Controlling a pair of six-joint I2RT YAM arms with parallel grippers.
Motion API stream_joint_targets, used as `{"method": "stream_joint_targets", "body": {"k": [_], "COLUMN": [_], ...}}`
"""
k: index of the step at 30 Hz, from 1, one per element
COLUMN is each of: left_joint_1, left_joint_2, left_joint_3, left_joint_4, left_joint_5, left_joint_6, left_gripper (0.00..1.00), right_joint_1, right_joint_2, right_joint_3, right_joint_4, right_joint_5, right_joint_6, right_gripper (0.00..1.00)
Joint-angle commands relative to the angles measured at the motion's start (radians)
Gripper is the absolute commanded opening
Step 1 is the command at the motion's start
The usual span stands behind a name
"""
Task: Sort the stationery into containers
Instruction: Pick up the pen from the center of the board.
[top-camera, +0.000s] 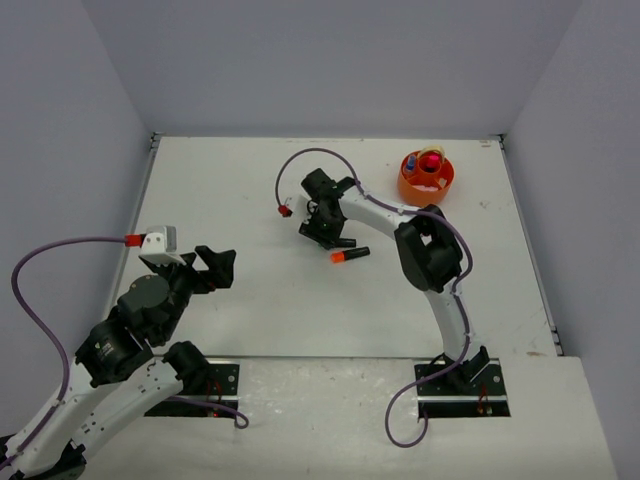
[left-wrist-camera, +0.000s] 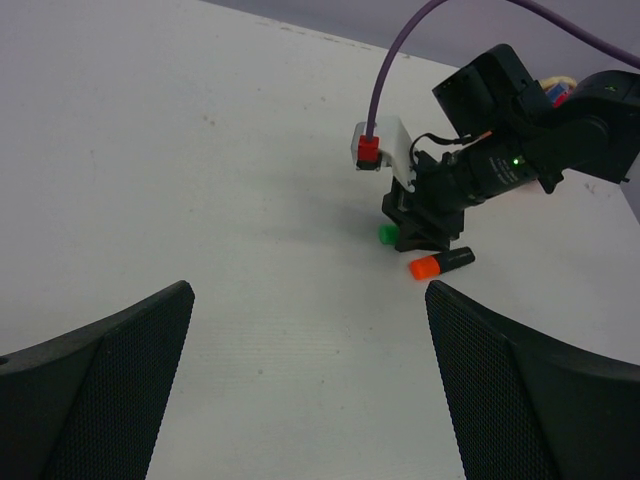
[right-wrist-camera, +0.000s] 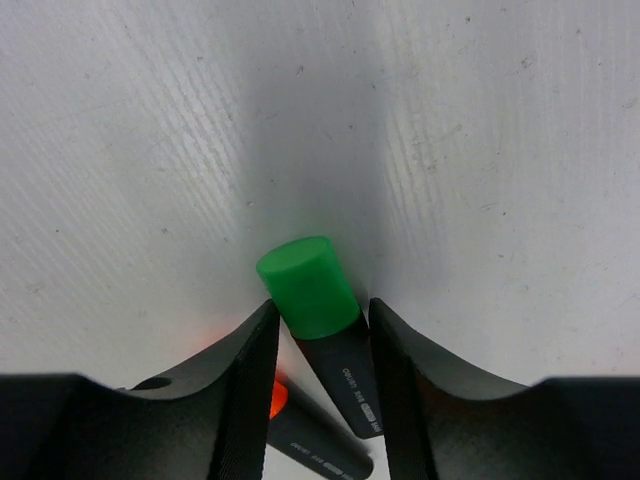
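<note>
A green-capped black highlighter (right-wrist-camera: 310, 290) lies on the white table between the fingers of my right gripper (right-wrist-camera: 322, 305), which are closing on it. Only its green cap (left-wrist-camera: 387, 234) shows under that gripper in the left wrist view. An orange-capped highlighter (top-camera: 349, 255) lies just beside it, to the near right of the right gripper (top-camera: 328, 232). The round orange tub (top-camera: 405, 185) stands at the far right with several items inside. My left gripper (top-camera: 215, 265) hovers at the near left, open and empty (left-wrist-camera: 308, 290).
Grey walls close the table on three sides. A purple cable with a red plug (top-camera: 284, 210) loops left of the right wrist. The right arm (top-camera: 430, 255) stretches from its base up toward the table's middle.
</note>
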Motion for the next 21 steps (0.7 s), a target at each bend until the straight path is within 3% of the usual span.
{"method": "stream_joint_targets", "body": {"k": [1, 6, 9, 11, 16, 19, 21], "left_joint_1": [0.006, 0.006, 0.006, 0.005, 0.006, 0.006, 0.006], "left_joint_2": [-0.007, -0.005, -0.006, -0.007, 0.001, 0.004, -0.004], "left_joint_3": [-0.013, -0.013, -0.015, -0.014, -0.015, -0.013, -0.012], "left_joint_4": [0.040, 0.040, 0.040, 0.040, 0.042, 0.039, 0.037], "left_joint_5": [0.007, 0.009, 0.007, 0.006, 0.009, 0.011, 0.009], "left_joint_6": [0.025, 0.025, 0.027, 0.026, 0.027, 0.027, 0.027], "left_gripper": [1.00, 1.00, 1.00, 1.00, 1.00, 1.00, 1.00], "right_joint_1": [0.009, 0.009, 0.008, 0.008, -0.014, -0.086, -0.183], "right_joint_2": [0.036, 0.026, 0.016, -0.001, -0.202, -0.372, -0.539], "right_joint_3": [0.037, 0.045, 0.048, 0.046, -0.014, -0.095, -0.205], "right_joint_4": [-0.012, 0.036, 0.074, 0.092, 0.237, 0.439, 0.612], "right_joint_5": [-0.002, 0.042, 0.085, 0.092, 0.052, 0.085, 0.157], "right_joint_6": [-0.029, -0.060, -0.072, -0.056, 0.079, 0.216, 0.401], "right_gripper": [0.37, 0.27, 0.15, 0.00, 0.00, 0.00, 0.00]}}
